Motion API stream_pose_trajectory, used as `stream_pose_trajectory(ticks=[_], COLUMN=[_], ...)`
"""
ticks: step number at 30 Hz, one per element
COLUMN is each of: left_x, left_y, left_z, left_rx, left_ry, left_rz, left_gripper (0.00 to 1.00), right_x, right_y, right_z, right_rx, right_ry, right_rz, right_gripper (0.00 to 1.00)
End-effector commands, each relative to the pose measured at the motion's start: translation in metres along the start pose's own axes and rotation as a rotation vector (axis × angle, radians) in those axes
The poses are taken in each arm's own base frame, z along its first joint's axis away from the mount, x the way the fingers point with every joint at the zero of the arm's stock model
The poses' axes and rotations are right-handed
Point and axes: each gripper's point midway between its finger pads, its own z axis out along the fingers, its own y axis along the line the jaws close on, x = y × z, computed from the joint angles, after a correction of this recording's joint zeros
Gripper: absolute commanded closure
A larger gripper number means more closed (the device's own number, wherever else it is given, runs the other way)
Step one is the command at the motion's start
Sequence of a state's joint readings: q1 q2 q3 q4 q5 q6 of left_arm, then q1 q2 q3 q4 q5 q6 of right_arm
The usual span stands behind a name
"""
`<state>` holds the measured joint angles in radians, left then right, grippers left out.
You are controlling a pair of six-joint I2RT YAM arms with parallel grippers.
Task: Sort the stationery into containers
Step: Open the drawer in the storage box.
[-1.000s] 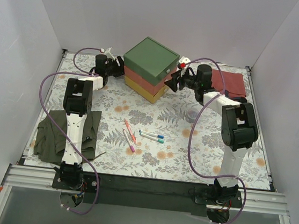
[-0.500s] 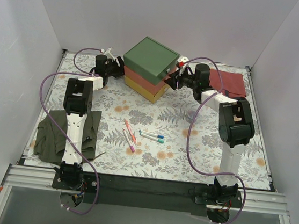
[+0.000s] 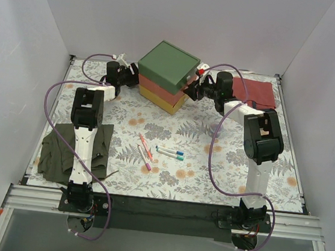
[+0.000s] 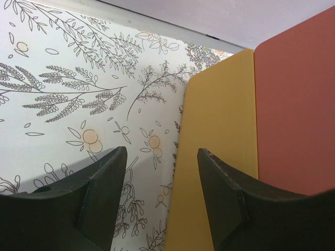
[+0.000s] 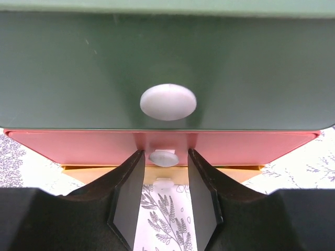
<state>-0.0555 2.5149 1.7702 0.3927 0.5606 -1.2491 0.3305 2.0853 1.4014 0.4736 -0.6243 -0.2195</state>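
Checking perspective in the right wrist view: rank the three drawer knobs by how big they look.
1. green drawer's knob
2. red drawer's knob
3. yellow drawer's knob
Nearness to the camera differs, so true sizes may match.

**Reaching far, jaws apart on both sides**

The left arm (image 3: pixel 85 129) and right arm (image 3: pixel 261 142) both stretch away from their bases to the drawer stack (image 3: pixel 168 71). The left gripper (image 3: pixel 129 76) sits at the stack's left side, fingers (image 4: pixel 94 201) spread. The right gripper (image 3: pixel 195 87) faces the stack's right side, fingers (image 5: pixel 127 193) parted, with the red drawer's knob (image 5: pixel 163 158) between their tips.
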Motion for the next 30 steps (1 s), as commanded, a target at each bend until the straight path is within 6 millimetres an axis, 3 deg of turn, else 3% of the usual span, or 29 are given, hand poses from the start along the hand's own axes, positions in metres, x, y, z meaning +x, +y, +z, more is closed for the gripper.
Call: stream_pose_trajectory(ticks=[1,7,14,15,30], left_x=[-0.009,-0.009,-0.011,-0.012,-0.013], left_y=[-0.010,-0.009,-0.011,-0.011,0.005], left_z=[0.003,0.003,0.002,0.002,-0.002], left_rx=[0.026,0.026,0.023,0.021,-0.065], left_ry=[-0.012,-0.012,-0.014,-0.016,-0.022], left_rz=[0.031,0.033,0.037,0.039,0.100], left_gripper=[0.43,0.43,0.43,0.43,0.41], right_x=[-0.016,-0.014,-0.012,-0.018,-0.006], right_y=[0.002,0.002,0.004,0.004,0.026], right_z=[0.010,0.010,0.002,-0.003,-0.064], right_rx=[-0.011,-0.012,0.002,0.008,0.037], right_ry=[-0.031,-0.024,-0.001,-0.004,0.072], right_rz=[-0.029,-0.029,-0.033,-0.039,-0.028], right_gripper=[0.55,0.64,0.84,0.85,0.89])
